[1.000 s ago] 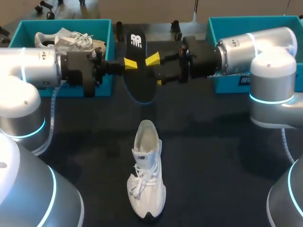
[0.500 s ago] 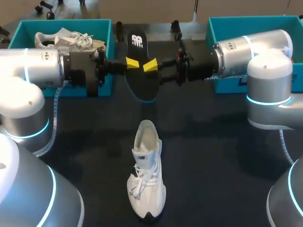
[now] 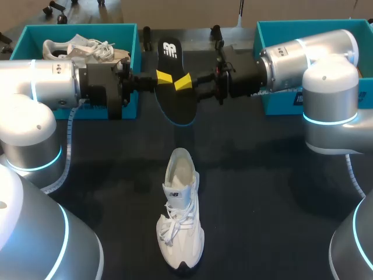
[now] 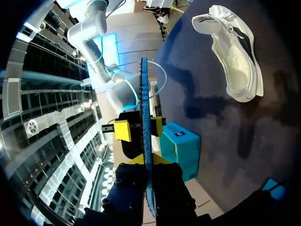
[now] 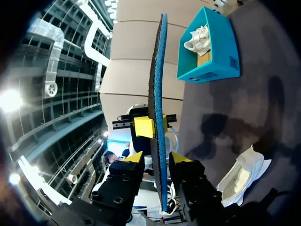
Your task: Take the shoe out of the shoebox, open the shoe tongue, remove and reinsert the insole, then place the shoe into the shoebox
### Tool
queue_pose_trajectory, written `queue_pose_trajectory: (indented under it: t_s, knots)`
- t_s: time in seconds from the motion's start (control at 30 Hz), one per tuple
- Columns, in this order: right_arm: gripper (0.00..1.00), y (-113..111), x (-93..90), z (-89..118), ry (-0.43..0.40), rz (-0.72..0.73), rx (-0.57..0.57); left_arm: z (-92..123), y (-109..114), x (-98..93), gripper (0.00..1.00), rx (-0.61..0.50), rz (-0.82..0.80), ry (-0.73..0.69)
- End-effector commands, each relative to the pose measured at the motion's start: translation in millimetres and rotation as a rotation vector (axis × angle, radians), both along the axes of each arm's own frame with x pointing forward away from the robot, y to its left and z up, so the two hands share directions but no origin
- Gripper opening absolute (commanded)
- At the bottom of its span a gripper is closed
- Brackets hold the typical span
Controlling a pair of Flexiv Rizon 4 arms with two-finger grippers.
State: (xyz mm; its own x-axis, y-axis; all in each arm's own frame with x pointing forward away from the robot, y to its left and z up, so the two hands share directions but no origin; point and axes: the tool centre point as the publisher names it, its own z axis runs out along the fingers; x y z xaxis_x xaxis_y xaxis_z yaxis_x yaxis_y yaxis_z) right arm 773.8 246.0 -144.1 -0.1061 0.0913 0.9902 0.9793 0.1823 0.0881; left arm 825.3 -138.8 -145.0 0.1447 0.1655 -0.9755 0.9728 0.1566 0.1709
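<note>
Looking down on the table (image 3: pixel 274 192), I have the insole (image 3: pixel 173 87) up in the air at 12 o'clock, black logo face showing, tilted, with its heel end toward the far edge. My left gripper (image 3: pixel 164 76) comes in from 9 o'clock and is clenched on the insole. From my left wrist camera the blue-edged sheet runs edge-on straight down between my yellow tips with no gap on either side.

My right gripper (image 3: pixel 183 82) comes in from 3 o'clock and straddles the same stretch of insole, just beside the left one. It is released: from the right wrist camera I see a sliver of space between each yellow tip and the sheet.

The white shoe (image 3: pixel 180 210) lies on the dark tabletop at 6 o'clock, toe toward me, laces loose, well apart from both grippers.

A teal shoebox (image 3: pixel 76 27) sits at 10 o'clock with another white shoe (image 3: pixel 87 49) inside it. A second teal shoebox (image 3: pixel 303 23) sits at 2 o'clock, partly behind my right arm.
</note>
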Motion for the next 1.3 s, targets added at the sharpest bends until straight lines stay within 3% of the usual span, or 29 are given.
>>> queue_pose_trajectory:
  t_s: [0.03,0.53,0.9,1.0,1.07,1.3]
  knots:
    - [0.30,0.7,0.4,-2.9,0.004,0.001,0.004,1.0,-2.1,-1.4,0.00,0.000,0.005,-0.007]
    - [0.17,2.7,-1.4,-4.3,0.017,0.005,-0.003,0.0,-2.3,-3.7,0.00,0.008,0.011,-0.011]
    - [0.13,5.0,-1.3,-1.5,0.012,0.013,-0.012,-0.2,-1.3,-4.7,0.00,0.013,0.016,-0.016]
    - [0.09,5.2,-1.2,-1.2,0.010,0.015,-0.012,-0.5,-1.1,-4.7,0.00,0.013,0.018,-0.015]
    - [0.00,5.4,-1.2,-1.2,0.008,0.016,-0.011,-0.6,-0.9,-4.6,0.00,0.013,0.019,-0.015]
    - [0.00,6.7,-0.8,-0.8,-0.008,0.022,0.000,-1.9,-0.5,-4.0,0.00,0.019,0.021,-0.014]
